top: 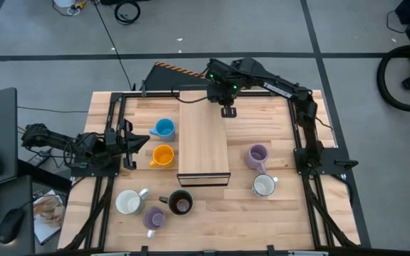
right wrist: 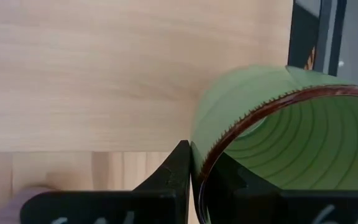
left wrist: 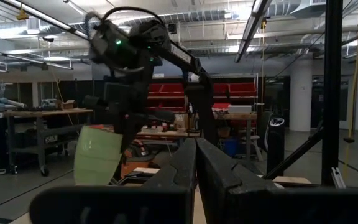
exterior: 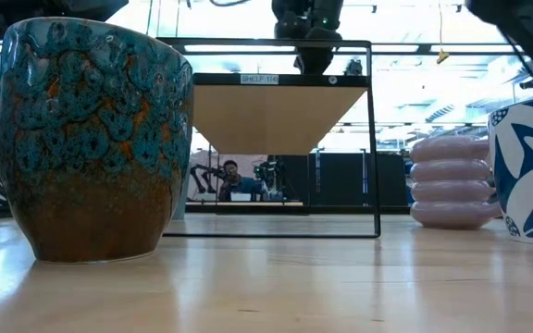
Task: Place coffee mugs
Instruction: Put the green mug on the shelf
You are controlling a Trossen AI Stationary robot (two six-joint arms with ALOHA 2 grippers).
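My right gripper is over the far end of the wooden shelf, shut on a green mug, which the left wrist view also shows as a green mug. My left gripper waits shut at the table's left side. On the table stand a blue mug, an orange mug, a lilac mug, a white mug, another white mug, a dark mug and a second lilac mug. My right gripper pinches the green mug's wall at its brown rim, one finger outside and the other inside the mug. The fingers come from above, pointing down. The mug hangs roughly upright below them over the shelf top; whether its base touches the shelf I cannot tell.
The shelf has a light wood top on a thin black frame, with open room beneath it. Black rails run along the table's left and right sides. In the low view a glazed dark mug stands close at the near edge.
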